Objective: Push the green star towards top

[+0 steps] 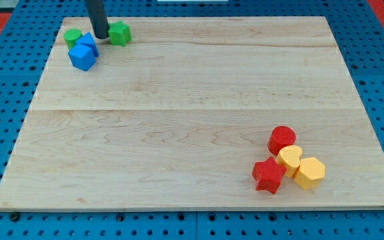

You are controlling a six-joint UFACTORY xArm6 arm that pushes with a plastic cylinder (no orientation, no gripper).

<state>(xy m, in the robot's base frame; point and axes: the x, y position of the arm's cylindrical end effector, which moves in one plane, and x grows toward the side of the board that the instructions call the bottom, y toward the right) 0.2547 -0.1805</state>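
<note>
At the far left corner of the wooden board (pixel 199 120), the green star (pixel 119 33) is seen almost at the far edge with my tip (pixel 101 36) set just left of it, holding nothing, so the push is judged nearly done.

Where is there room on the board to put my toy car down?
The whole middle of the wooden board is bare. It is crowded at the view's top left, around my tip, and at the bottom right, where the red star sits in a cluster.
</note>
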